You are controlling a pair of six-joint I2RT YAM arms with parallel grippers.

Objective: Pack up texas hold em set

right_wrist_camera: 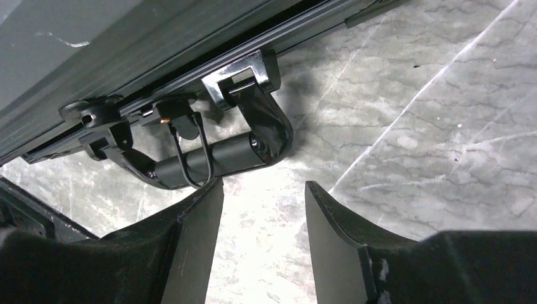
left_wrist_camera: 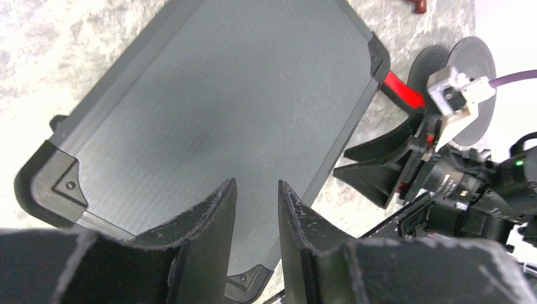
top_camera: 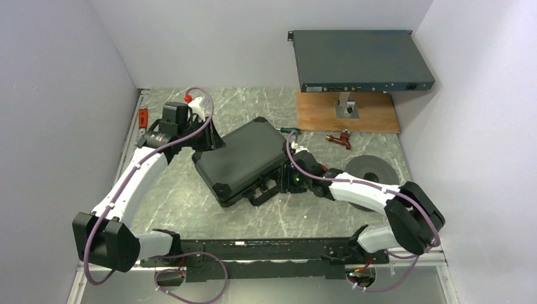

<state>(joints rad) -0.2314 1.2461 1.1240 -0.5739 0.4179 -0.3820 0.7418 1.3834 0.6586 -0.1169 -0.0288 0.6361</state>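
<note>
The black briefcase (top_camera: pixel 244 158) of the texas hold em set lies shut and slanted on the marble table; its ribbed lid (left_wrist_camera: pixel 221 95) fills the left wrist view. My left gripper (top_camera: pixel 206 136) hovers over the case's far left edge, its jaws (left_wrist_camera: pixel 256 183) a little apart with nothing between them. My right gripper (top_camera: pixel 282 180) sits low at the case's near right side, open (right_wrist_camera: pixel 263 183), just short of the carrying handle (right_wrist_camera: pixel 221 155); its left fingertip (right_wrist_camera: pixel 212 190) is almost at the handle. Cards, tokens and chips are out of view.
A grey rack-mount box (top_camera: pixel 361 60) stands on a wooden board (top_camera: pixel 373 117) at the back right. A black round disc (top_camera: pixel 370 171) lies right of the case, behind my right arm. A small red tap (top_camera: pixel 339 138) and a green-handled tool (top_camera: pixel 290 130) lie near the board. Grey walls enclose the table.
</note>
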